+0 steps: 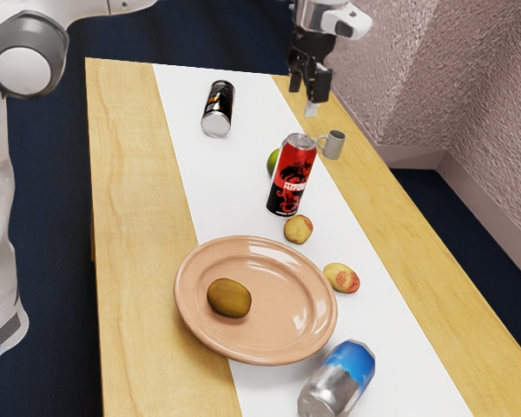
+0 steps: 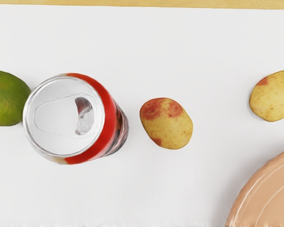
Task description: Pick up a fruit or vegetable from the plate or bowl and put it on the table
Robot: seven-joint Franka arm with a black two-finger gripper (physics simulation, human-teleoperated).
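Hand (image 1: 311,97) raised above the worktop (image 1: 139,217); whether it is open or closed cannot be told. Brown fruit (image 1: 229,298) rests on the plate (image 1: 282,323). Red can (image 1: 293,178) stands just beside the lime (image 1: 273,162); blue-and-silver can (image 1: 339,378) lies near the plate.

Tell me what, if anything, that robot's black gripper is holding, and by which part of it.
Nothing is held: the black gripper hangs empty in the air, and the brown oval fruit lies on the round tan plate.
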